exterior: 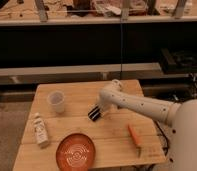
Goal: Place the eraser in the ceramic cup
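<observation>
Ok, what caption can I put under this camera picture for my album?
Robot's claw at the eraser in the middle of the table; the cup stands apart.
</observation>
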`<control>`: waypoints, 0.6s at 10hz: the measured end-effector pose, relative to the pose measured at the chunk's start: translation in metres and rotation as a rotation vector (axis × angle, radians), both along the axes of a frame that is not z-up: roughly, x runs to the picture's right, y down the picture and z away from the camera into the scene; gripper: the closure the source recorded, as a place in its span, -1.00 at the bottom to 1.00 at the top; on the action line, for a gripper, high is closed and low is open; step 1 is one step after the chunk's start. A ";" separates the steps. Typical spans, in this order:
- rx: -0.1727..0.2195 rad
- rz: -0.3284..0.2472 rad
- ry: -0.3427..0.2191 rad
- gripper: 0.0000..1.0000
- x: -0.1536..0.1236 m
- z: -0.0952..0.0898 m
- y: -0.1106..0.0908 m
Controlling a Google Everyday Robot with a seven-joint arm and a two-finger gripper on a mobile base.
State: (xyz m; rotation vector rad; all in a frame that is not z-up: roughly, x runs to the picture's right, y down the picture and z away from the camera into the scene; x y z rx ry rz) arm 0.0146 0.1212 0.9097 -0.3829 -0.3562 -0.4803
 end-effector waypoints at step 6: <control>0.002 -0.006 -0.003 0.92 0.000 -0.001 0.002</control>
